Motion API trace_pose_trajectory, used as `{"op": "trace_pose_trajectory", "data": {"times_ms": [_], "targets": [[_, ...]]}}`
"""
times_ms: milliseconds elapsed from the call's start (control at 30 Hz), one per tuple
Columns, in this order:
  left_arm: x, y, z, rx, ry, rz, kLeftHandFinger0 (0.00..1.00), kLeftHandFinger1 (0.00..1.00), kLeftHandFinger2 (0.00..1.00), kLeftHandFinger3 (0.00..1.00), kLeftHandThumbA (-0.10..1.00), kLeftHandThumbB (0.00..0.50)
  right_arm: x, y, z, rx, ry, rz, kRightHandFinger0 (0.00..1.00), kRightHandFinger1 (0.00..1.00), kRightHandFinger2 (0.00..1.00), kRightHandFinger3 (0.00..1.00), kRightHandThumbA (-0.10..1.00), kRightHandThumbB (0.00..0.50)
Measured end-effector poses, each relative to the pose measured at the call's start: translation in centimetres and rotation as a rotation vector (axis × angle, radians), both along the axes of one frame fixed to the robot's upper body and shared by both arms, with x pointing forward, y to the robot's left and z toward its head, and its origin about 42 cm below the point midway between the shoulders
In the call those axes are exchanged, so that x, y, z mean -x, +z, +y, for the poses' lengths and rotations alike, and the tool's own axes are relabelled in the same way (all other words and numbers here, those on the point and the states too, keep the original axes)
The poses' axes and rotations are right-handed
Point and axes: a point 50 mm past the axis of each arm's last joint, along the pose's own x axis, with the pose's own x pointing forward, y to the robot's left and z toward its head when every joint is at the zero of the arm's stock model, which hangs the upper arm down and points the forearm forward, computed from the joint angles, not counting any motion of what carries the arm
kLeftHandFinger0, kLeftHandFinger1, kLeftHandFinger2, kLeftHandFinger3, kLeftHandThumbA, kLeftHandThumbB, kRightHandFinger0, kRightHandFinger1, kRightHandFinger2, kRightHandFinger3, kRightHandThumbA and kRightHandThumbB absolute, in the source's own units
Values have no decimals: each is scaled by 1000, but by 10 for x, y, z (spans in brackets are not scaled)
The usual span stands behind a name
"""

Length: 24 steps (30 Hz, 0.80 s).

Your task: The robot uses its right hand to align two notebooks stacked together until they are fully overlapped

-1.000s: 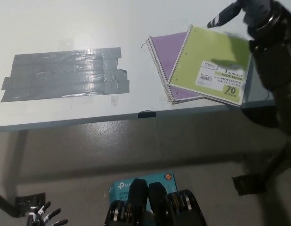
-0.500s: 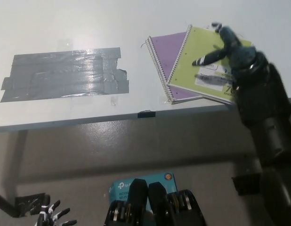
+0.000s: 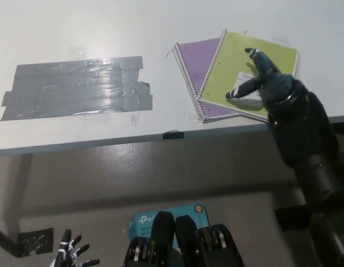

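Right hand (image 3: 260, 78), lowered since a second ago, fingers (image 3: 239, 90) spread, is over green notebook (image 3: 239, 61), still askew over purple notebook (image 3: 197, 61).

Lab-like workspace, taped white table (image 3: 77, 33), bare concrete floor (image 3: 105, 178)

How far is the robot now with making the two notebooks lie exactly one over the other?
Done: the black right robot hand is over the green notebook, fingers apart. In hand: the lowering of the hand; contact is unclear. Left: all the aligning, as the green notebook lies skewed on the purple notebook, whose left part shows. The white left robot hand rests low, off the table.
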Motion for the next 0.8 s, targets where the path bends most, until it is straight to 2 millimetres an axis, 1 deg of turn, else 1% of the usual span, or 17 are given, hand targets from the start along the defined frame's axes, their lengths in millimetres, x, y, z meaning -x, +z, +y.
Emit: {"op": "trace_pose_trajectory", "data": {"times_ms": [33, 67, 133, 167, 200, 233, 333, 367, 400, 433, 500, 533, 667, 700, 733, 767, 800], "targets": [[0, 0, -1, -4, -5, -1, 609, 717, 907, 1000, 1000, 407, 2, -4, -1, 5, 0, 5, 1000, 1000, 1000, 1000, 1000, 344], [0, 0, -2, -8, -10, -1, 625, 713, 896, 1000, 1000, 436, 4, -10, -2, 9, 0, 15, 1000, 1000, 1000, 1000, 1000, 332], [0, 0, -4, -20, -27, -4, 643, 724, 891, 1000, 1000, 437, 8, -19, -4, 15, -6, 20, 1000, 1000, 1000, 1000, 1000, 345], [-1, -1, -5, -26, -36, -4, 681, 733, 875, 1000, 1000, 436, 10, -21, -5, 21, -6, 18, 1000, 1000, 1000, 1000, 1000, 340], [-1, -1, -6, -32, -45, -4, 652, 706, 857, 1000, 1000, 434, 11, -23, -5, 25, -7, 15, 1000, 1000, 1000, 1000, 1000, 342], [-1, -1, -7, -36, -51, -5, 625, 689, 853, 1000, 1000, 428, 13, -24, -5, 26, -7, 13, 1000, 1000, 1000, 1000, 1000, 331], [-1, -1, -9, -46, -63, -7, 598, 685, 866, 1000, 1000, 430, 18, -32, -6, 51, -3, 9, 1000, 1000, 1000, 1000, 1000, 372], [-1, -1, -9, -48, -65, -7, 589, 684, 868, 1000, 1000, 419, 19, -34, -5, 66, 1, 9, 1000, 1000, 1000, 1000, 1000, 387], [-1, -1, -9, -51, -68, -8, 585, 684, 867, 1000, 1000, 416, 20, -36, -4, 81, 4, 9, 1000, 1000, 1000, 1000, 1000, 387], [-1, -1, -10, -55, -73, -8, 631, 709, 868, 1000, 1000, 364, 20, -37, -4, 95, 6, 9, 1000, 1000, 1000, 1000, 1000, 371], [-1, -1, -11, -66, -90, -6, 635, 706, 862, 1000, 1000, 351, 23, -40, -5, 124, 10, 5, 1000, 1000, 1000, 1000, 1000, 370], [-1, -1, -12, -71, -97, -4, 636, 704, 852, 1000, 1000, 354, 24, -42, -5, 134, 12, 3, 1000, 1000, 1000, 1000, 1000, 357], [0, -1, -13, -86, -121, -2, 614, 697, 834, 1000, 1000, 366, 27, -47, -4, 173, 17, -4, 1000, 1000, 1000, 1000, 1000, 365], [0, -1, -12, -89, -124, -2, 605, 692, 835, 1000, 1000, 356, 28, -48, -4, 183, 18, -5, 1000, 1000, 1000, 1000, 1000, 355], [0, -1, -12, -91, -126, -2, 588, 685, 834, 1000, 1000, 368, 29, -49, -3, 192, 21, -8, 1000, 1000, 1000, 1000, 1000, 345], [0, -1, -12, -93, -127, -3, 580, 682, 832, 1000, 1000, 369, 31, -50, -3, 204, 25, -11, 1000, 1000, 1000, 1000, 1000, 347], [0, -1, -11, -96, -128, -4, 578, 694, 844, 1000, 1000, 358, 32, -51, -3, 223, 32, -16, 1000, 1000, 1000, 1000, 1000, 376]]}}
